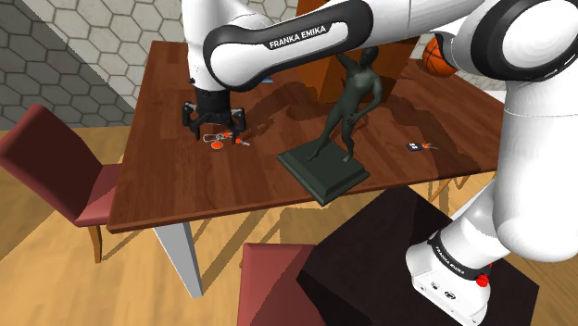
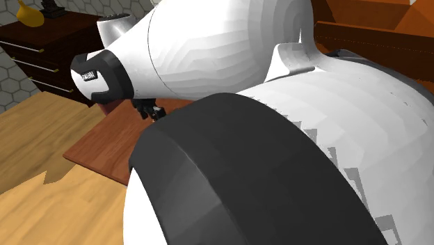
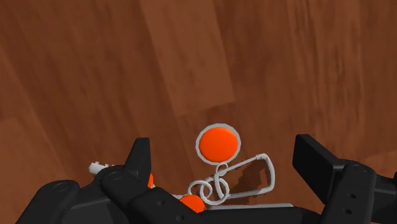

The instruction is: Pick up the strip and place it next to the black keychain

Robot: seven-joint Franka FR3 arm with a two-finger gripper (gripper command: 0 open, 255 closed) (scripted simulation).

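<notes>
The strip point(image 1: 219, 142) is a small key-ring piece with an orange round tag, silver rings and a clip, and it lies flat on the brown wooden table point(image 1: 167, 185). My gripper point(image 1: 215, 128) hangs straight over it, open, with a finger on either side. In the wrist view the orange tag and rings of the strip point(image 3: 217, 144) lie between the spread fingers of the gripper point(image 3: 224, 156), and neither finger touches them. The black keychain point(image 1: 414, 146) lies far off toward the shoulder view's right, past the statue. In the second exterior view the gripper point(image 2: 147, 108) peeks out behind the arm.
A dark figure statue point(image 1: 354, 93) on a square base point(image 1: 322, 169) stands between the strip and the black keychain. An orange ball point(image 1: 433, 56) sits at the table's far right. Dark red chairs point(image 1: 56, 157) point(image 1: 273, 287) flank the table. A dark dresser point(image 2: 49, 49) stands behind.
</notes>
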